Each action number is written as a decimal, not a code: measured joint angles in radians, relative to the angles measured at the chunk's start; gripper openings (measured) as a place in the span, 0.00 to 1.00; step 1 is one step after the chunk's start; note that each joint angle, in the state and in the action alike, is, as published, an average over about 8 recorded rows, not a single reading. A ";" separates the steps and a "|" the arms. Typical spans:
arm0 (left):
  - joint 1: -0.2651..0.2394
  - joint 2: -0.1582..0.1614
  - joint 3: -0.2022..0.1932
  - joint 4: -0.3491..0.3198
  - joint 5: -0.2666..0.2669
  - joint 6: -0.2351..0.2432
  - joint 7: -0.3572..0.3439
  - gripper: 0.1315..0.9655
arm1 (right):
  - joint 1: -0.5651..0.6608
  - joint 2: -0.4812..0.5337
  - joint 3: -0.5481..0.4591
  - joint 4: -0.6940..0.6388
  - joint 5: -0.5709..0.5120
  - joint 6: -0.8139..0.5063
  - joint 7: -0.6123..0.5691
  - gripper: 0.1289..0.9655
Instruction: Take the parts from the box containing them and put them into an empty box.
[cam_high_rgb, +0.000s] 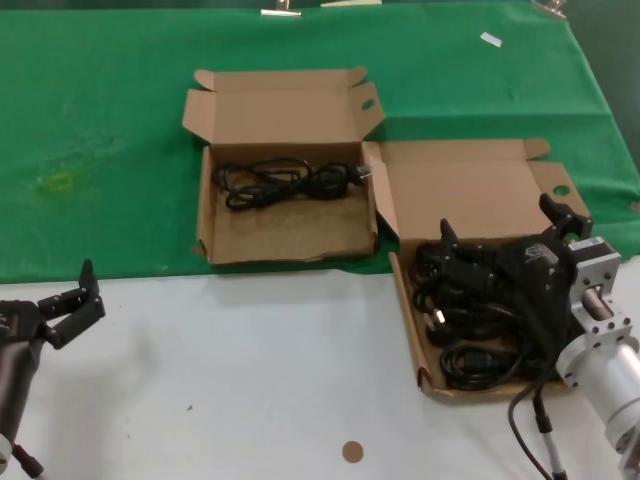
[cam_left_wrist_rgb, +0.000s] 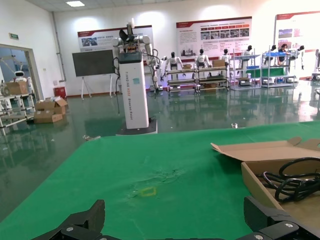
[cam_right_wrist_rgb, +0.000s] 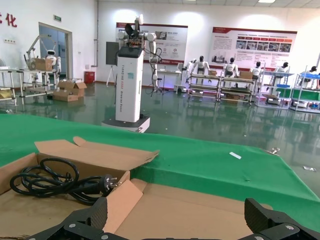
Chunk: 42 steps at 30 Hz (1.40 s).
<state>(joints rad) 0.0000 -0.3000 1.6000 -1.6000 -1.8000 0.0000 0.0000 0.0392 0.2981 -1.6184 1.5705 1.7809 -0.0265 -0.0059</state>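
The power cords (cam_high_rgb: 480, 320) lay heaped in the cardboard box (cam_high_rgb: 408, 300) near the table's front right corner; likely light, floppy and tangle-prone, best pinched across a bundled loop, not a plug. The pile's long axis ran front to back. The right gripper (cam_high_rgb: 498, 232) hovered over it, jaws wide. One cord (cam_high_rgb: 285, 182) lay left-right in the other box (cam_high_rgb: 290, 240) mid-table; the left gripper (cam_high_rgb: 75, 300) sat open at front left.
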 joint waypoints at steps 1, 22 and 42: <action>0.000 0.000 0.000 0.000 0.000 0.000 0.000 1.00 | 0.000 0.000 0.000 0.000 0.000 0.000 0.000 1.00; 0.000 0.000 0.000 0.000 0.000 0.000 0.000 1.00 | 0.000 0.000 0.000 0.000 0.000 0.000 0.000 1.00; 0.000 0.000 0.000 0.000 0.000 0.000 0.000 1.00 | 0.000 0.000 0.000 0.000 0.000 0.000 0.000 1.00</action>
<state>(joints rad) 0.0000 -0.3000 1.6000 -1.6000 -1.8000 0.0000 0.0000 0.0392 0.2981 -1.6184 1.5705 1.7809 -0.0265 -0.0059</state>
